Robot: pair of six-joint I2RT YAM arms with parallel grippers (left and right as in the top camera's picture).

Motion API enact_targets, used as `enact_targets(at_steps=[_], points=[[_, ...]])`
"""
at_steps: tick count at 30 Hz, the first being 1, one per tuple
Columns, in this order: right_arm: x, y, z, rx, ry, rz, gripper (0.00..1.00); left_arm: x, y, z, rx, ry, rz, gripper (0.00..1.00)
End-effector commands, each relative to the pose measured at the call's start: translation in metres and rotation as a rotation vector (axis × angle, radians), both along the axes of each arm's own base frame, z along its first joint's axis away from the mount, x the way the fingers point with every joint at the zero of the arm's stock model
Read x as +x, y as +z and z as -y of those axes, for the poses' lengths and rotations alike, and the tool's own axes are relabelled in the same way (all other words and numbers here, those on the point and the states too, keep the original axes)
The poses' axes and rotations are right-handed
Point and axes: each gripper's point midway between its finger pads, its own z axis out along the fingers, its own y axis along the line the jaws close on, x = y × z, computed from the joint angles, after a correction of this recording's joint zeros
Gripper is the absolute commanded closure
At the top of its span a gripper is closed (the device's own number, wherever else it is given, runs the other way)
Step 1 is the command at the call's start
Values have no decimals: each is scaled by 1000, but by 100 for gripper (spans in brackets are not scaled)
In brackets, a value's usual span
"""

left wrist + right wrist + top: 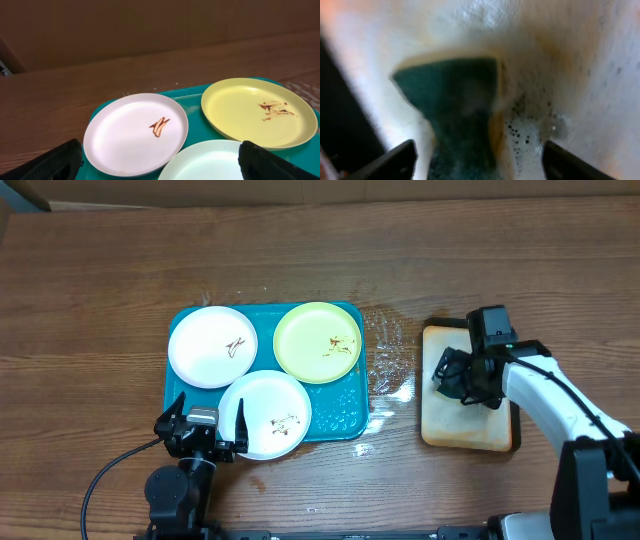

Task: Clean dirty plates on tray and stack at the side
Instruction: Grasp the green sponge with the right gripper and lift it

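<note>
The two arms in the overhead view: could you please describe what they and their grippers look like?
The left arm is all black, with a small silver-grey block behind its black left gripper and a thin black cable looping off it. The right arm has smooth white shells over dark joints, ending in a black right gripper with a boxy black housing.

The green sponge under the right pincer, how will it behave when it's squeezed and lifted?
The sponge probably squashes easily: its sides curve inward at the middle. Sitting in suds on the tan tray, it's likely slippery and dripping. Soaked, it may feel heavier than it looks to the right pincer.
</note>
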Motion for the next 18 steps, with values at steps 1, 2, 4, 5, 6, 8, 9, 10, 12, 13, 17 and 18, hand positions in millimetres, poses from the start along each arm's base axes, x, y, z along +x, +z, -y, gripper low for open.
enact_targets(at_steps=[1, 2, 4, 5, 6, 8, 9, 10, 12, 13, 17, 18], points=[[-4, -9, -4, 21, 12, -30, 23, 0, 1, 0, -3, 3, 8, 0], [-4, -11, -4, 21, 12, -33, 23, 0, 1, 0, -4, 3, 8, 0], [-4, -12, -4, 21, 11, -37, 37, 0, 1, 0, -4, 3, 8, 0], [-4, -12, -4, 21, 11, -36, 44, 0, 1, 0, -4, 3, 8, 0], [-4, -12, -5, 23, 12, -33, 47, 0, 1, 0, -4, 2, 8, 0], [-1, -11, -6, 28, 13, -22, 53, 0, 1, 0, -4, 2, 8, 0], [1, -11, -7, 31, 13, -15, 54, 0, 1, 0, -4, 2, 8, 0], [3, -11, -7, 32, 13, -6, 57, 0, 1, 0, -4, 2, 8, 0], [7, -10, -7, 33, 14, 11, 55, 0, 1, 0, -4, 2, 8, 0], [9, -9, -7, 34, 14, 18, 48, 0, 1, 0, -4, 2, 8, 0], [16, -7, -8, 32, 34, 45, 6, 0, 1, 0, -4, 2, 8, 0], [16, -6, -8, 30, 40, 47, 0, 0, 1, 0, -4, 2, 8, 0]])
